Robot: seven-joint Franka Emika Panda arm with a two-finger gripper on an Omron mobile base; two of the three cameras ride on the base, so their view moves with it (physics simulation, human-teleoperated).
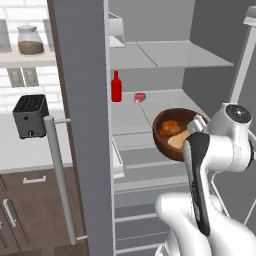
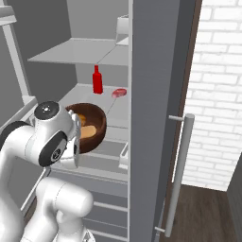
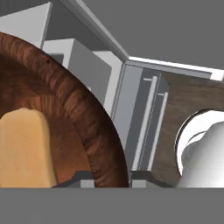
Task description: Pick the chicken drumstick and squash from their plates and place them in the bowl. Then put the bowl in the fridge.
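My gripper (image 3: 112,176) is shut on the rim of the dark brown wooden bowl (image 1: 158,136) (image 3: 78,105). It holds the bowl tilted, just above a white shelf inside the open fridge (image 1: 150,120). In the bowl lie the orange-brown chicken drumstick (image 1: 170,127) and, beside it, the pale squash (image 1: 178,141) (image 3: 24,148). From the right base view the bowl (image 2: 100,125) shows partly behind my white wrist, with the squash (image 2: 89,130) inside. The plates are out of view.
A red bottle (image 1: 116,86) (image 2: 97,80) and a small pink item (image 1: 140,97) (image 2: 119,92) stand further back on the same shelf. The fridge door (image 1: 85,125) with its long bar handle (image 1: 60,175) stands open at left. A toaster (image 1: 31,116) sits on the counter beyond.
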